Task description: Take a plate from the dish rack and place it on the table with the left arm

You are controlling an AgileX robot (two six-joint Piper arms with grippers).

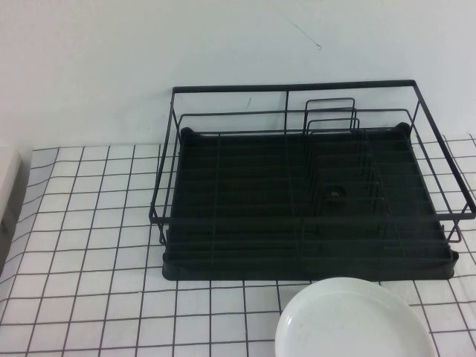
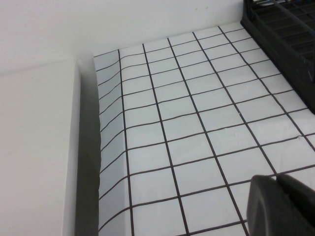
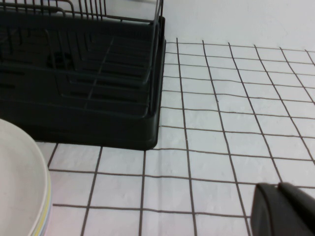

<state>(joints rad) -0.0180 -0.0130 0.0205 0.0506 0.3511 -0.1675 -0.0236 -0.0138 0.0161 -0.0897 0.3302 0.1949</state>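
Observation:
The dish rack stands empty at the back of the table. The off-white plate lies flat on the table just in front of the rack's right half, cut off by the view's lower edge. It also shows in the right wrist view, next to the rack. Neither arm shows in the high view. My left gripper is shut and empty above bare table, left of the rack's corner. My right gripper is shut and empty above the table, to the right of the rack.
A white block borders the table's left edge, where the tiled cover bends down; it also shows in the high view. A white wall stands behind the rack. Upright wire dividers stand in the rack's right half.

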